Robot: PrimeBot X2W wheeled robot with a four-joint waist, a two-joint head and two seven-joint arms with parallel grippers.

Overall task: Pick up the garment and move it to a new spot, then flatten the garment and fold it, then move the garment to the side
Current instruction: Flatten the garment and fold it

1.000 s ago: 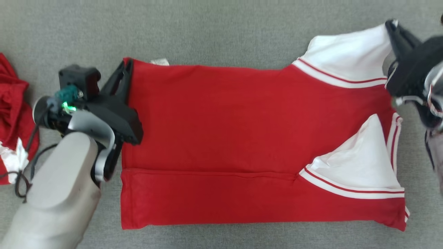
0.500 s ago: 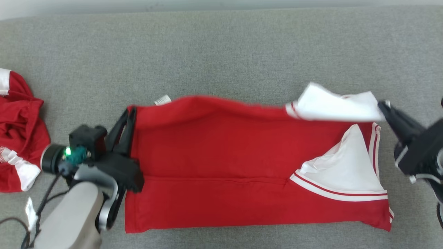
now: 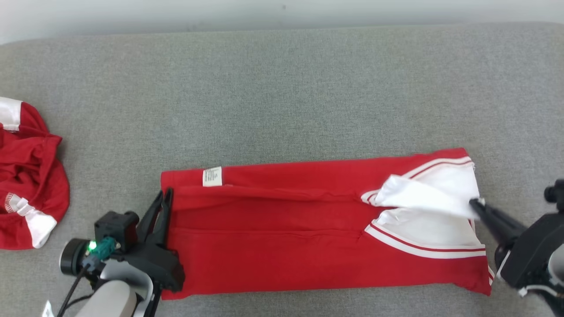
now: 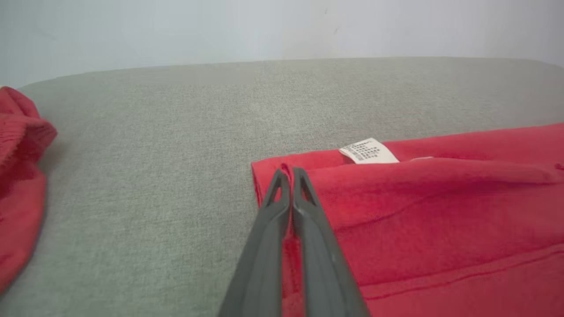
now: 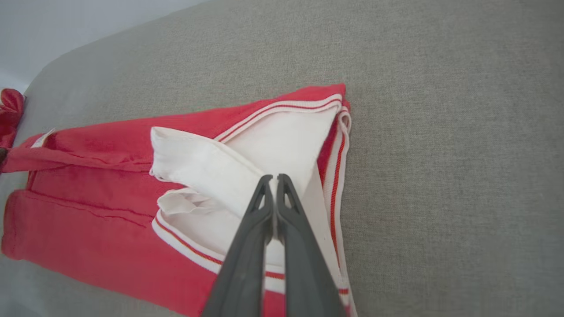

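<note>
the red cotton garment with white striped sleeves point(image 3: 282, 246) lies near the front of the grey cloth-covered counter point(image 3: 282, 88). within the last second its far edge was brought over toward the robot, narrowing it to a band. the left hand point(image 3: 166, 193) is pinched on the fold's end and the right hand point(image 3: 475, 203) on the white sleeve, so this fold looks nearly laid.

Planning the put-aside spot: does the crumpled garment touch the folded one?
No, bare grey surface separates the crumpled garment from the folded garment.

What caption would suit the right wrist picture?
Right gripper shut on the white sleeve of a red garment on grey surface.
</note>
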